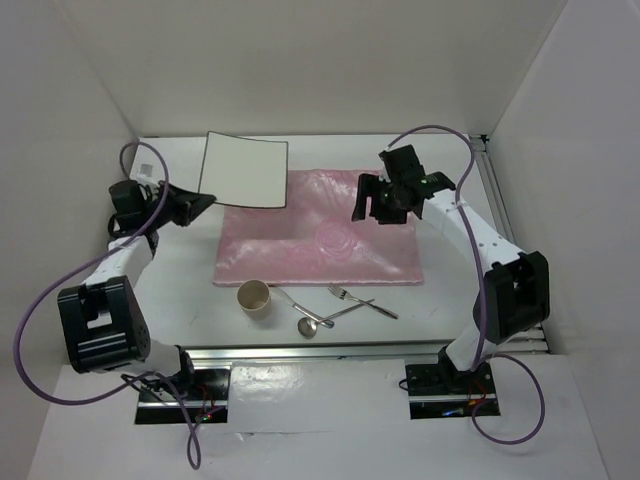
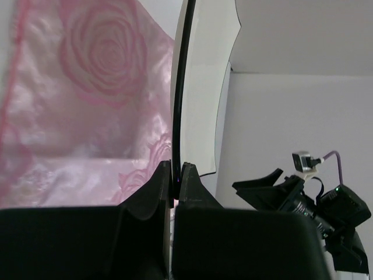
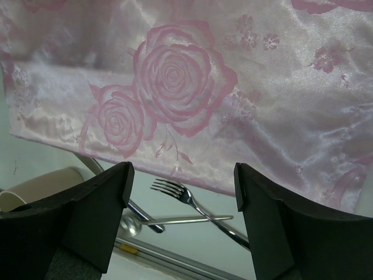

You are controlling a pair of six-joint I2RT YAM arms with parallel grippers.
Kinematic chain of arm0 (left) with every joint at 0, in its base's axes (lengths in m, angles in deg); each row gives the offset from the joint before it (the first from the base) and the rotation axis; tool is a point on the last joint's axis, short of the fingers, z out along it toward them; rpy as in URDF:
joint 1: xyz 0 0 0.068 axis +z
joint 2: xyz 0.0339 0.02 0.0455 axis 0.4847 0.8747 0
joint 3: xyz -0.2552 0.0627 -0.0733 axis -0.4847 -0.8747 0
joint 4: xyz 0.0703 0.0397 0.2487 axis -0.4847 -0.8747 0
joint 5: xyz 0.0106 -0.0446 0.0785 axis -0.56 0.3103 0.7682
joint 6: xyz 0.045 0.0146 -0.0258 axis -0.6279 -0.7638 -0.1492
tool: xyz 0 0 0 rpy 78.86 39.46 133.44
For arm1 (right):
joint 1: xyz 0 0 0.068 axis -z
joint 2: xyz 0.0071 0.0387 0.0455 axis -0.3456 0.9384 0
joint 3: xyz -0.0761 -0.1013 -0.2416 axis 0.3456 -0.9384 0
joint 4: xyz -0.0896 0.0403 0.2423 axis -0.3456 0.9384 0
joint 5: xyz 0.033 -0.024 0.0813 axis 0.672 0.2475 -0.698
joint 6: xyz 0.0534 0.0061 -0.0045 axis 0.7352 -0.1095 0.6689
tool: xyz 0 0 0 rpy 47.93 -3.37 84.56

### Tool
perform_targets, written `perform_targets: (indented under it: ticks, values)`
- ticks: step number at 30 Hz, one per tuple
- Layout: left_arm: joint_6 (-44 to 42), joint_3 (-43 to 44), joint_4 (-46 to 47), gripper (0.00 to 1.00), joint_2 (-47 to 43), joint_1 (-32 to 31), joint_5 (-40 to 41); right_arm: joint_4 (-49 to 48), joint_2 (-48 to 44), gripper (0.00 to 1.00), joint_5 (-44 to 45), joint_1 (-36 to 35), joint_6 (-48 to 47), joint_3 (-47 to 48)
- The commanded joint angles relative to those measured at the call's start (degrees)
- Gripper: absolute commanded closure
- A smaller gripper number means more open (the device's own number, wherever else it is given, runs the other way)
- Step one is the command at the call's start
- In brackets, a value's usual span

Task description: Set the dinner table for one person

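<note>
Left jaws tight on white square plate [image 1: 245, 170] (pink rose-patterned cloth [image 1: 370, 250] nearby)

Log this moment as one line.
left gripper: shut on small white square plate | right gripper: open above shiny pink rectangular cloth

I can't read any text, label, brand or number in any of my three camera views.

Pink rose-patterned cloth [image 1: 300, 250], white black-edged plate [image 1: 245, 170], cream cup [image 1: 253, 298], white dinner table [image 1: 190, 292]
</note>
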Motion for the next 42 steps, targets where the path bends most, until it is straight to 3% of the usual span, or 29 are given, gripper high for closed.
perform_targets:
  ticks: [1, 10, 16, 24, 42]
  values:
    - [6.35, -0.91, 14.21, 1.0, -3.25, -6.3, 0.62, 2.24, -3.96, 0.19, 2.49, -0.59, 0.15, 3.63]
    - [11.53, -3.12, 21.35, 1.0, -0.88, -21.34, 11.09, 6.02, -8.62, 0.19, 5.39, -0.59, 0.15, 2.58]
    - [15.76, -6.89, 24.16, 1.0, 1.67, -26.88, 17.68, 7.34, -12.93, 0.19, 4.61, 1.17, 0.68, 0.74]
    - [19.45, -8.21, 35.31, 1.0, 7.64, -32.95, 21.29, 10.15, -15.4, 0.19, 4.61, 1.17, 0.68, 0.73]
    - [23.32, -12.6, 36.92, 1.0, 11.26, -40.78, 28.42, 10.77, -17.59, 0.19, 4.08, 1.7, 1.21, -2.17]
